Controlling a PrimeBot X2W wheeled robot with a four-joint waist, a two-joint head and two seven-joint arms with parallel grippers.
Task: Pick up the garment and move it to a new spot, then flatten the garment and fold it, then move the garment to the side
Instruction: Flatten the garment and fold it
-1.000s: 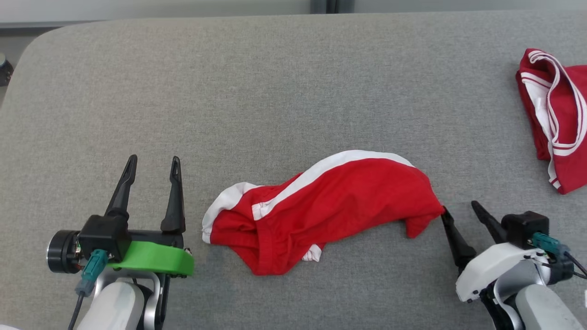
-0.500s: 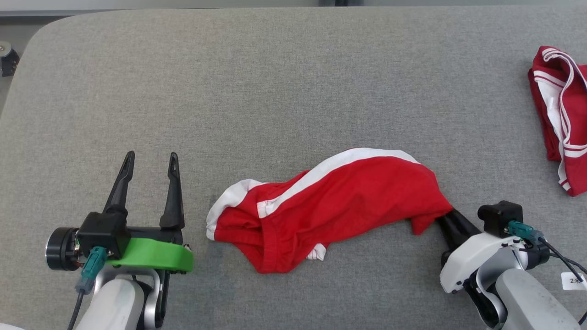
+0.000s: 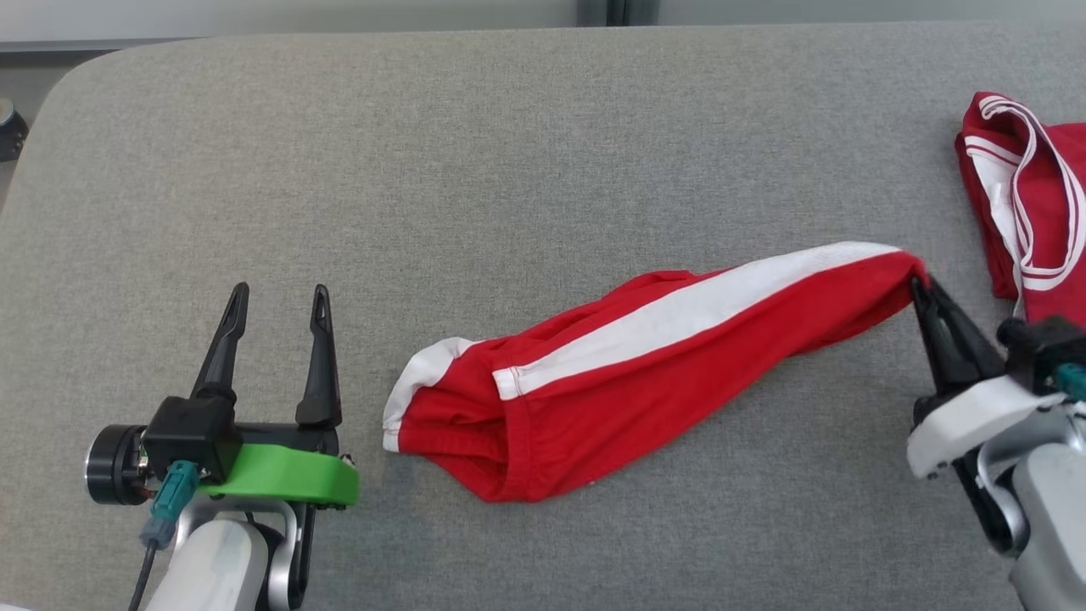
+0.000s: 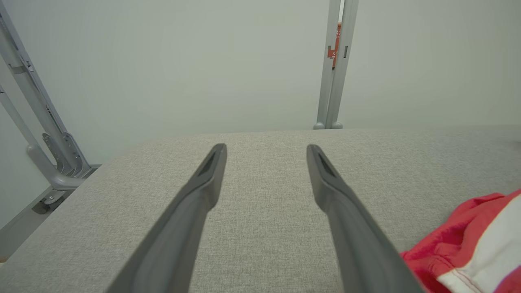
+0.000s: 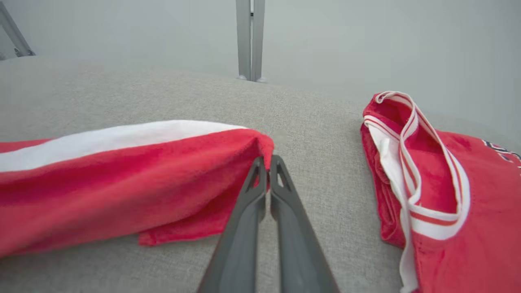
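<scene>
1. At the lower left of the head view I see my left gripper [image 3: 281, 293] with its two long dark fingers spread well apart and nothing between them. In the left wrist view the left gripper [image 4: 265, 148] points across bare cloth.
2. At the lower right of the head view, my right gripper [image 3: 920, 284] has its fingers pressed together on the far right corner of the red cloth garment with a broad white stripe [image 3: 645, 365]. In the right wrist view the right gripper [image 5: 268, 160] pinches that corner's edge.
3. The garment lies on the grey woven fabric surface [image 3: 509, 170], running as a long slanted band from low centre-left up to the right. Its bunched, white-edged end sits just beside the left gripper but apart from it. It shows at the lower right of the left wrist view [image 4: 468, 252] and across the left half of the right wrist view [image 5: 122, 191].
4. Farther up, at the right edge of the head view, a second red garment with thin white piping [image 3: 1035, 221] lies crumpled, near the pinched corner. In the right wrist view [image 5: 439, 195] a strip of grey surface [image 5: 317, 134] separates the two.
5. Beyond the surface's far edge stands a grey metal post [image 4: 336, 61], also seen in the right wrist view [image 5: 249, 40], against a pale wall [image 4: 183, 61].
</scene>
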